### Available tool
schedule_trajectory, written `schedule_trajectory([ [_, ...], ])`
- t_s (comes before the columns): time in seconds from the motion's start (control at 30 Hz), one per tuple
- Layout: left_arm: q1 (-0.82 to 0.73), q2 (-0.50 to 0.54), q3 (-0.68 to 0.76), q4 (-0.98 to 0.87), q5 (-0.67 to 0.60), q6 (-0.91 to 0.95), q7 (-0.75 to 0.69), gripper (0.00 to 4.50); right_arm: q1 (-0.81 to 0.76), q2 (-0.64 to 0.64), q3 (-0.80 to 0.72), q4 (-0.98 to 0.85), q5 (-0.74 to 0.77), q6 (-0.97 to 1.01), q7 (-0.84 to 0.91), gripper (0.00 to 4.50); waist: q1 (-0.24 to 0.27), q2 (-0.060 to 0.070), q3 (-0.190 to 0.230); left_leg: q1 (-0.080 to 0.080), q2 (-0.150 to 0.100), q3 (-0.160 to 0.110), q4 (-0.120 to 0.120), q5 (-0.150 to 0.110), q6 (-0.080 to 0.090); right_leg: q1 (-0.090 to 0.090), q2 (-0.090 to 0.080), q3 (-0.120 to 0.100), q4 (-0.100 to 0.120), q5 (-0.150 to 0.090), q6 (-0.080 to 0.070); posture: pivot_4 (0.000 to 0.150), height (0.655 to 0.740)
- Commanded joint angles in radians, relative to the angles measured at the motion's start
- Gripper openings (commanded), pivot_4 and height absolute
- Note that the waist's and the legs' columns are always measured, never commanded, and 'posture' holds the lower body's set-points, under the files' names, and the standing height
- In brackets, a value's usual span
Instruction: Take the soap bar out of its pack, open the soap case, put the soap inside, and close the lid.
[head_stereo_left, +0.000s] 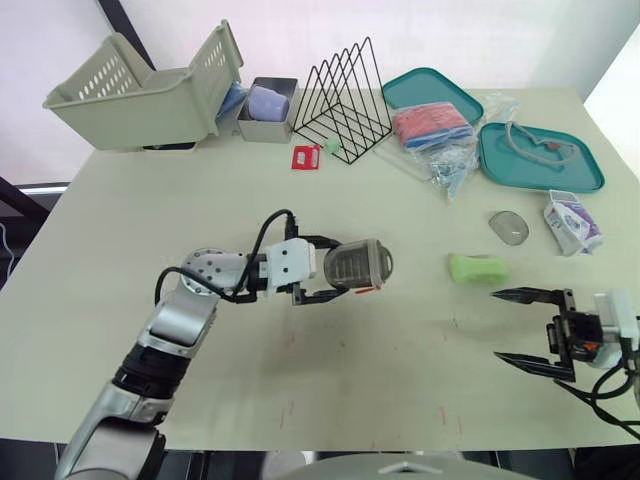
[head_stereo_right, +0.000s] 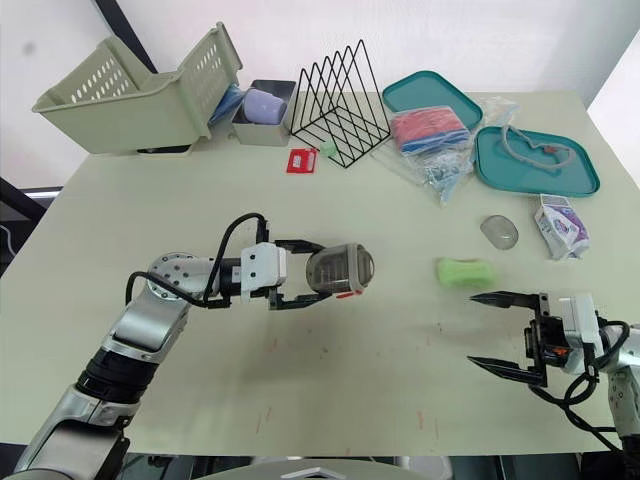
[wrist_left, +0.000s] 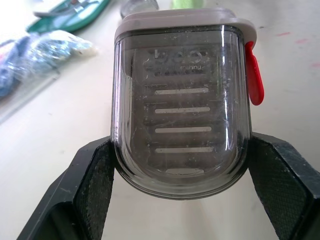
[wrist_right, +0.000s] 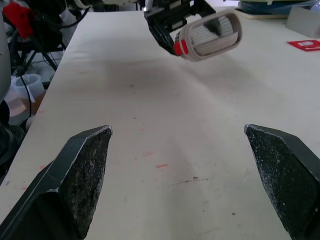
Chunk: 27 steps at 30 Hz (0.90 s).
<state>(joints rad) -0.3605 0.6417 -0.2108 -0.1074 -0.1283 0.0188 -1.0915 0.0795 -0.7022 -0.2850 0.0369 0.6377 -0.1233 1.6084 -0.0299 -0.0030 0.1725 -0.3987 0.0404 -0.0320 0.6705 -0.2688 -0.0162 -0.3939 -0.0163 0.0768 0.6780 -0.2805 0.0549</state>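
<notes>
Green soap bar (head_stereo_left: 478, 268) unobstructed; L claw (head_stereo_left: 338, 267) clamps soap case (wrist_left: 182, 105); R claw (head_stereo_left: 496, 325) splayed, empty, nr table (head_stereo_left: 400, 385) edge.

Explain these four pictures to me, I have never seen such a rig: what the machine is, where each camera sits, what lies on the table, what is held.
This is a humanoid robot with two arms, each ending in two black fingers. The two wide pictures come from cameras in its head, looking down over a table. The two close pictures come from wrist cameras, looking along each arm's fingers. The left gripper holds a smoky soap case on its side. The right gripper is open and holds nothing. Near it lies a green soap; beyond are its pack and a clear oval piece. At the back stand a basket, a wire rack and teal trays.
</notes>
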Motion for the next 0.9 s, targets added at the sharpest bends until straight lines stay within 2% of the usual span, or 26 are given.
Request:
schedule_trajectory([
  [0.03, -0.046, 0.015, -0.011, -0.017, -0.015, 0.064, -0.031, 3.44, -0.001, 0.001, -0.015, -0.031, 0.038, 0.014, -0.005, 4.44, 0.0, 0.0, 0.0, 0.0, 0.0, 0.0, 0.0, 0.0, 0.0, 0.0, 0.0, 0.0, 0.0, 0.0, 0.0, 0.15, 0.74],
  [0.4, -0.208, 0.03, -0.114, -0.084, 0.049, 0.302, -0.072, 3.44, -0.007, 0.011, 0.0, -0.01, 0.018, -0.003, -0.011, 4.44, 0.004, 0.0, 0.0, 0.0, 0.0, 0.0, 0.0, 0.0, 0.0, 0.0, 0.0, 0.0, 0.0, 0.0, 0.0, 0.15, 0.74],
  [0.73, -0.393, 0.063, -0.283, -0.084, 0.205, 0.495, -0.15, 3.44, -0.017, 0.023, 0.021, 0.016, -0.003, -0.014, -0.011, 4.44, 0.012, 0.0, 0.0, 0.0, 0.0, 0.0, 0.0, 0.0, 0.0, 0.0, 0.0, 0.0, 0.0, 0.0, 0.0, 0.15, 0.74],
  [0.9, -0.494, -0.008, -0.303, -0.073, 0.188, 0.624, -0.156, 3.44, -0.009, 0.024, 0.03, 0.018, -0.003, -0.018, 0.0, 4.44, 0.017, 0.0, 0.0, 0.0, 0.0, 0.0, 0.001, 0.0, 0.0, 0.0, 0.0, 0.0, 0.0, 0.0, 0.0, 0.15, 0.74],
])
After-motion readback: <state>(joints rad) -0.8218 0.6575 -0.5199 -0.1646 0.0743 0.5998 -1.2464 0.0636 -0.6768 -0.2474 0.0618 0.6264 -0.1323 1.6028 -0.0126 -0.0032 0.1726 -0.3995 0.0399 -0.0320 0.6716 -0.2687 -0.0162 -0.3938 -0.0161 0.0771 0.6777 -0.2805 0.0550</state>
